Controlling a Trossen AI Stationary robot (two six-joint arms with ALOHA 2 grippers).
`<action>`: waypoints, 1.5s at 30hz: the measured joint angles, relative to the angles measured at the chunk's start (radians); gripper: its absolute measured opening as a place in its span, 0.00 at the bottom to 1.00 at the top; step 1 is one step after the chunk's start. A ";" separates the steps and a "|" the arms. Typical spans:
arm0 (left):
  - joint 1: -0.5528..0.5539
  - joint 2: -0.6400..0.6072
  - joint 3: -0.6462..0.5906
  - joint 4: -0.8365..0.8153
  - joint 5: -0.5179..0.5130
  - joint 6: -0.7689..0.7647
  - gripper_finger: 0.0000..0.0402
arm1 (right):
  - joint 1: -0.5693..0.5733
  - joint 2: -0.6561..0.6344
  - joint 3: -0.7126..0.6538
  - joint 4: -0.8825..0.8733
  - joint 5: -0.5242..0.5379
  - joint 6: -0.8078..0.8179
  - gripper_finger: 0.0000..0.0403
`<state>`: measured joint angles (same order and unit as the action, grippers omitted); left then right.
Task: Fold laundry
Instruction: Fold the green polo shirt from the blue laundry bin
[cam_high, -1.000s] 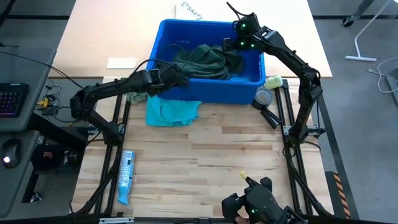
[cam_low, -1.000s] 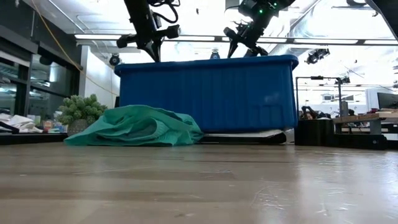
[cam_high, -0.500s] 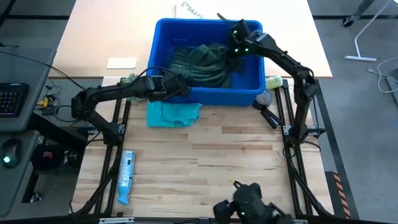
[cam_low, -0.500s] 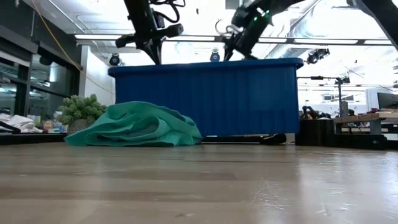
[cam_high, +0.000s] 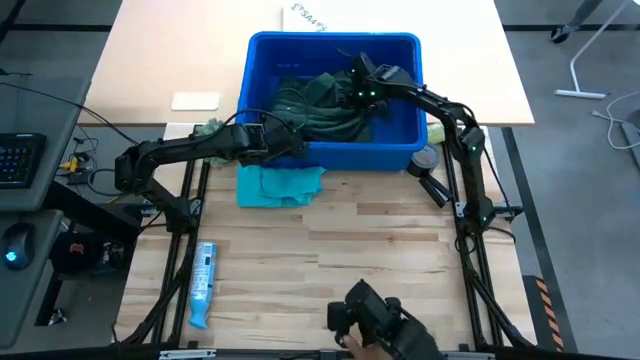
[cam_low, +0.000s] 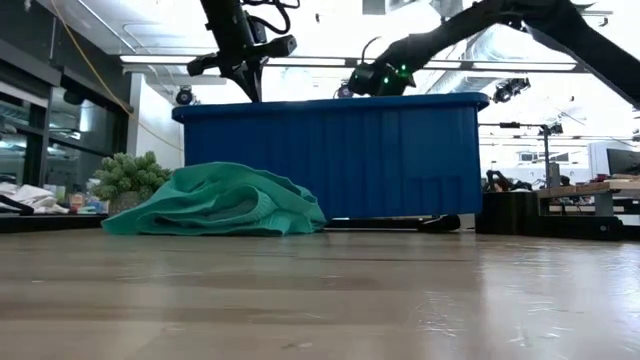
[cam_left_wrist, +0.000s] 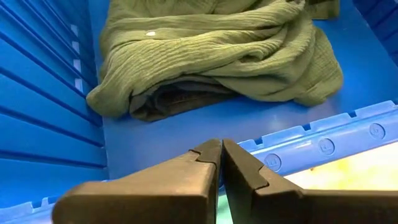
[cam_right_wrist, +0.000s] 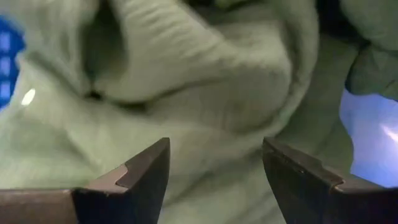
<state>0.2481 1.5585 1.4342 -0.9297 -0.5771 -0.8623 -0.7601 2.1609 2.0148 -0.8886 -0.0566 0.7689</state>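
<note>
Nothing folded: right gripper, jaws wide and empty, over dark green laundry in bin; turquoise shirt crumpled at bin's near edge; left gripper closed, empty.

The right gripper, its fingers spread wide apart, sits close above rumpled green laundry, with bits of blue bin showing at the cloth's edges.

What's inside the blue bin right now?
The blue bin holds a heap of dark green garments, with the open right gripper reaching down over them. Bare blue floor shows around the heap; anything beneath the cloth is covered.
</note>
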 joint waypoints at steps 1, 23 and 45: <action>0.000 0.000 0.000 0.000 0.000 0.000 0.00 | -0.002 0.009 0.000 0.003 0.001 0.021 0.59; 0.000 -0.001 0.000 0.009 -0.010 0.053 0.00 | -0.005 0.173 0.000 0.247 -0.035 0.184 0.09; 0.196 -0.005 -0.003 0.210 -0.018 0.332 0.00 | -0.104 -0.535 -0.002 0.502 -0.171 -0.008 0.01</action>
<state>0.4437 1.5532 1.4310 -0.7194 -0.5953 -0.5307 -0.8636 1.6258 2.0129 -0.3870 -0.2274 0.7610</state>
